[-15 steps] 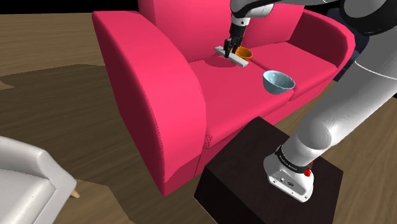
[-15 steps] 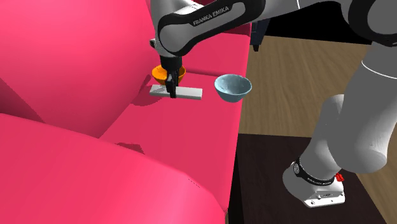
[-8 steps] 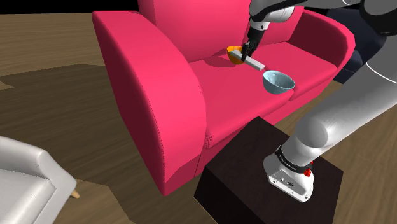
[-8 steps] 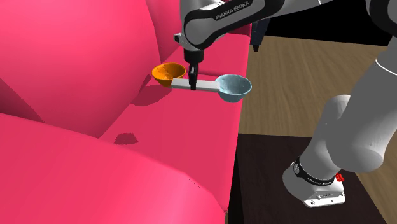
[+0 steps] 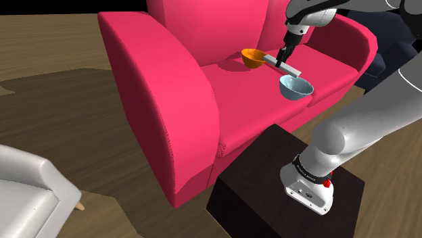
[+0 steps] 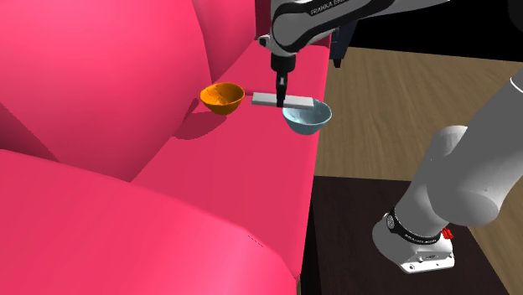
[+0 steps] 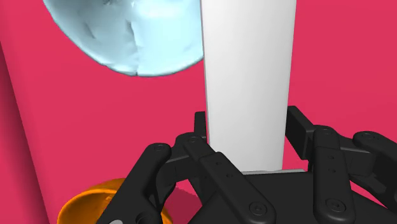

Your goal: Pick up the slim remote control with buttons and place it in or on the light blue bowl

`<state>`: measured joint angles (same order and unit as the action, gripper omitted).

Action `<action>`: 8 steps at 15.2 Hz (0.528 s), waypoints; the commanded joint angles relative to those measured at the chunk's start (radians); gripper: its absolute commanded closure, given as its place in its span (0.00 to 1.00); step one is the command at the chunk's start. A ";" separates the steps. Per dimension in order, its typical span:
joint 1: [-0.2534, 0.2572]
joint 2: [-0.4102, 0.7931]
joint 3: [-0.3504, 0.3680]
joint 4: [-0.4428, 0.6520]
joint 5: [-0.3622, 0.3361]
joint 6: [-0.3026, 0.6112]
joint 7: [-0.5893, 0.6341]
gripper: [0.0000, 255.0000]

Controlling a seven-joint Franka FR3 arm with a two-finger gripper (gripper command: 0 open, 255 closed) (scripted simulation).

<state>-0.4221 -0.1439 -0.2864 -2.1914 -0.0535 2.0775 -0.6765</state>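
Now, remote pinched in the hand beside the pale blue bowl

Up over the seat of the pink sofa (image 5: 169, 88), the black hand (image 5: 281, 59) points downward and is closed on the remote (image 5: 289, 67), its two fingers (image 7: 194, 143) pressing the long sides of the bar near its middle. The remote is drawn as a plain pale grey slab, lying about level and held clear of the cushion. It sits between two bowls on the seat: an orange bowl (image 5: 253, 58) near one end and the light blue bowl (image 5: 296, 86) near the other. In the second exterior view the remote's end nearest the blue bowl overlaps that bowl's rim. From the wrist view the blue bowl lies off to one side of the remote's far end, not straight under it, and the orange bowl shows close beside the fingers. Both bowls stand upright, apart from each other. The blue one is close to the front edge of the cushion. The white arm (image 5: 352, 128) curves up from the dark box stand (image 5: 264, 182) on the wooden floor (image 5: 61, 115). A white armchair (image 5: 27, 193) is at the shoulder view's lower left
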 commanded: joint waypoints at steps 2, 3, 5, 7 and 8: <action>-0.036 -0.012 -0.046 -0.014 -0.009 0.005 -0.077 1.00; -0.047 -0.015 -0.060 -0.016 -0.012 0.005 -0.101 1.00; -0.069 -0.019 -0.089 -0.017 -0.017 0.004 -0.149 1.00; -0.090 -0.018 -0.119 -0.014 -0.021 0.003 -0.199 1.00; -0.101 -0.016 -0.134 -0.010 -0.021 0.002 -0.224 1.00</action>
<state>-0.5093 -0.1590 -0.4027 -2.2046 -0.0723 2.0825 -0.8691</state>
